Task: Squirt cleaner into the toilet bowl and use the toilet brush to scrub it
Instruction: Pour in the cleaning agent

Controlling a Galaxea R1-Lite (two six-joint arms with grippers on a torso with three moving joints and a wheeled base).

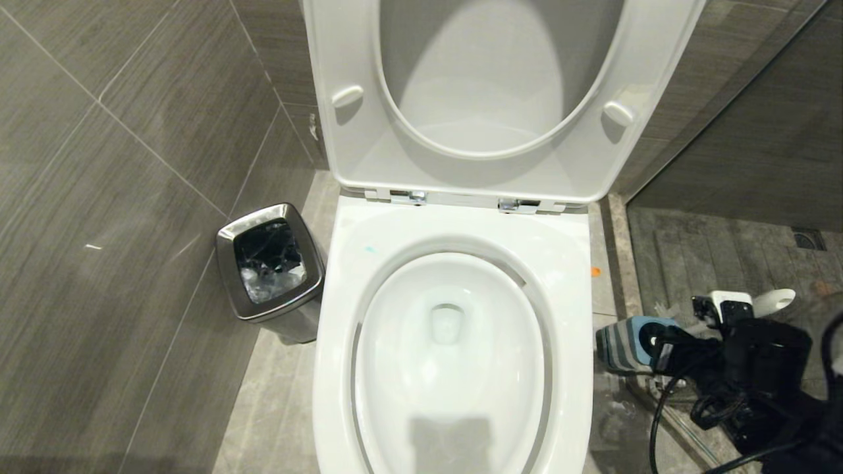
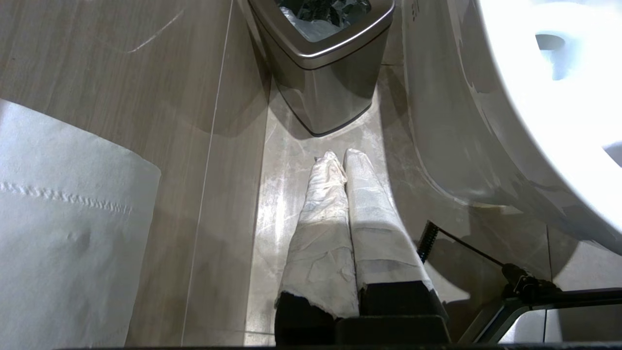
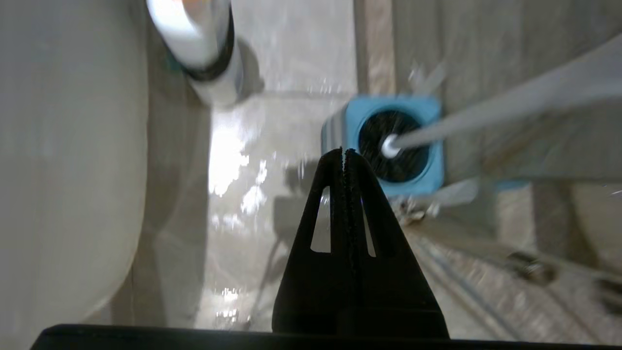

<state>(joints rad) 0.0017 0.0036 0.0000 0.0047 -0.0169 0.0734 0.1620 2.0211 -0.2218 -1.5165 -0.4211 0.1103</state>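
Both end effectors are clenched, empty; right end effector point(image 3: 344, 151) hangs near toilet brush point(image 3: 491, 111) (in its holder point(image 3: 340, 127)), at 3 o'clock of the toilet bowl point(image 1: 454, 355).

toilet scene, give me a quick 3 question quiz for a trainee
1. True or false: the toilet seat is raised, leaving the toilet bowl open.
2. Where is the toilet brush right now?
A. lying in the bowl
B. standing in its blue holder on the floor
C. gripped in the right claw
3. Fill in: the steel bin stands on the robot's ____ side of the toilet.

Key
1. True
2. B; the right claw is shut, empty, near the holder.
3. left
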